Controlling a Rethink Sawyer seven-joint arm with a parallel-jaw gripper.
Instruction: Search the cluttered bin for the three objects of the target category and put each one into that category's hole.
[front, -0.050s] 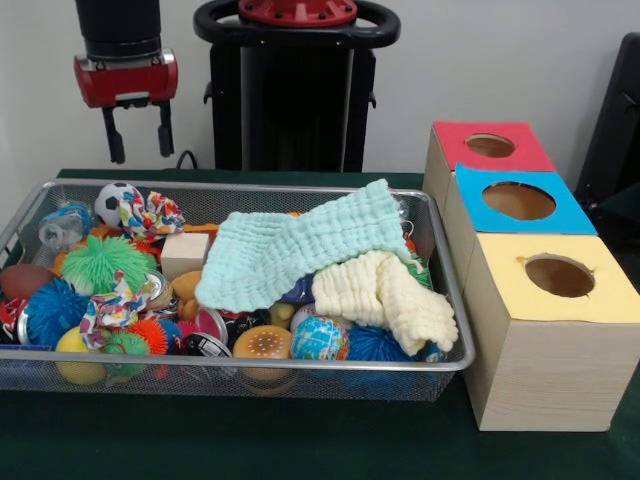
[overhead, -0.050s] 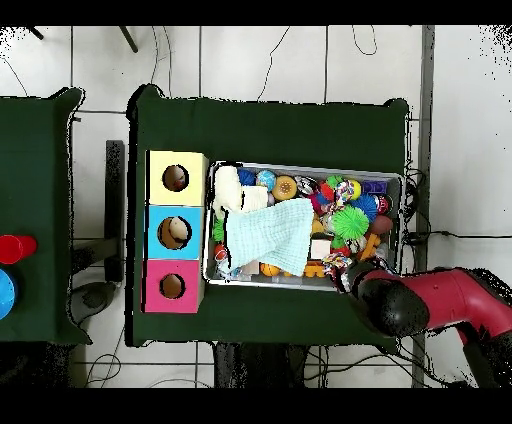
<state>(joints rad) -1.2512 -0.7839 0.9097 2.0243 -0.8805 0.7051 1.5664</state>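
The task looks barely begun, if begun at all. The gripper (front, -0.050s: 138, 134) hangs above the far corner of the wire bin (front, -0.050s: 240, 364), its two black fingers (front, -0.050s: 115, 137) spread apart with nothing between them. In the overhead view the red arm (overhead, -0.050s: 440, 300) reaches in over that same corner of the bin.

The bin is full. A pale green cloth (front, -0.050s: 300, 250) and a cream cloth (front, -0.050s: 385, 295) lie over the middle and the end nearest the boxes, hiding whatever sits beneath them. At the other end there are spiky rubber balls in green (front, -0.050s: 100, 262) and blue (front, -0.050s: 52, 308), a small football (front, -0.050s: 113, 200), and a wooden block (front, -0.050s: 184, 254), all heaped together.

Beside the bin on the green bench (front, -0.050s: 300, 440) stand three wooden boxes, each with a round hole: red (front, -0.050s: 490, 146), blue (front, -0.050s: 519, 201) and yellow (front, -0.050s: 559, 276). What shows through the holes tells nothing of their contents, so I cannot say whether anything has been dropped in. The pictures also do not show which category is wanted. By my judgement all three objects are still to be found, and the cloths will probably need shifting to search properly.
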